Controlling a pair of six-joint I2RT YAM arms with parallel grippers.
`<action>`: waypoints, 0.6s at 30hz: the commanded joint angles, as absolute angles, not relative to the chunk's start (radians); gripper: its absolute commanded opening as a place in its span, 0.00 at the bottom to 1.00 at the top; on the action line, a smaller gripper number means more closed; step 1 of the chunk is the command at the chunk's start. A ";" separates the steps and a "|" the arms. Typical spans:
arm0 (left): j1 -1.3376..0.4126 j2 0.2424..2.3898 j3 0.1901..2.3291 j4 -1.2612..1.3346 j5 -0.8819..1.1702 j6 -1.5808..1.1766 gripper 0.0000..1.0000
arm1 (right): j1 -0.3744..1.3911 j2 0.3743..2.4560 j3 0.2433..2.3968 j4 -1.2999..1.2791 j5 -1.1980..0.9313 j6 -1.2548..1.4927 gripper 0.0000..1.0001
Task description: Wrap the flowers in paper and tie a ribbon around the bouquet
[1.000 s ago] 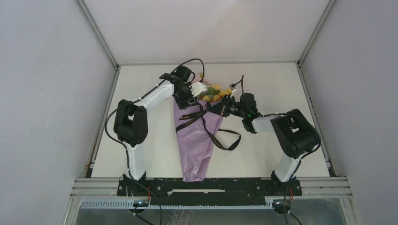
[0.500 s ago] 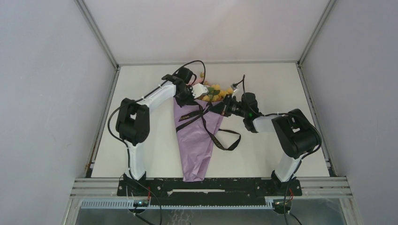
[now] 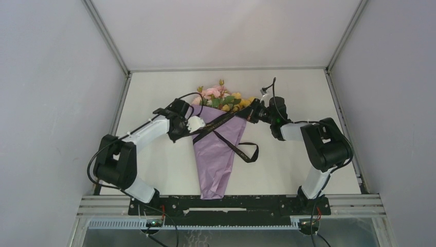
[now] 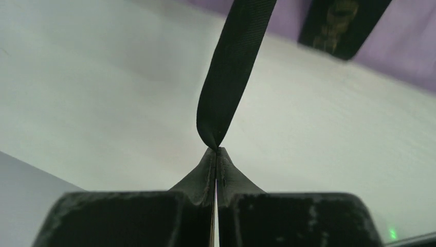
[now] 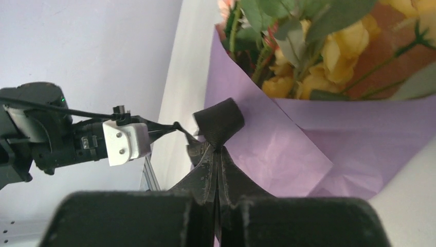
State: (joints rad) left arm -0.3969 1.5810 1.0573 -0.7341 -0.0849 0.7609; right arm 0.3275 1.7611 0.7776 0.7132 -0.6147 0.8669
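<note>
the bouquet [image 3: 218,152] lies on the counter [image 3: 288,170], tip near, blossoms far; left end effector [image 3: 199,125] and right end effector [image 3: 255,114] each pinch the ribbon [image 3: 226,119].

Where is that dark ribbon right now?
Top view: the ribbon lies across the bouquet near its blossoms, pinched by the left gripper and the right gripper.

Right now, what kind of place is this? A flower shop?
Probably not a shop. It looks like a robot test booth: a left arm and right arm bolted to a metal rail, a white table boxed in by grey walls, and one bouquet.
</note>
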 commanded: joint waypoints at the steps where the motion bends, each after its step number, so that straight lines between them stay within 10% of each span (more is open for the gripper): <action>1: -0.351 1.465 0.940 -0.715 -0.170 0.777 0.00 | 0.332 1.779 0.804 0.655 -0.584 0.846 0.00; 14: -0.186 1.381 0.863 -0.722 -0.408 0.747 0.00 | 0.371 1.763 0.807 0.525 -0.558 0.731 0.00; 18: -0.235 1.364 0.951 -0.879 -0.318 0.731 0.35 | 0.388 1.757 0.822 0.484 -0.563 0.708 0.00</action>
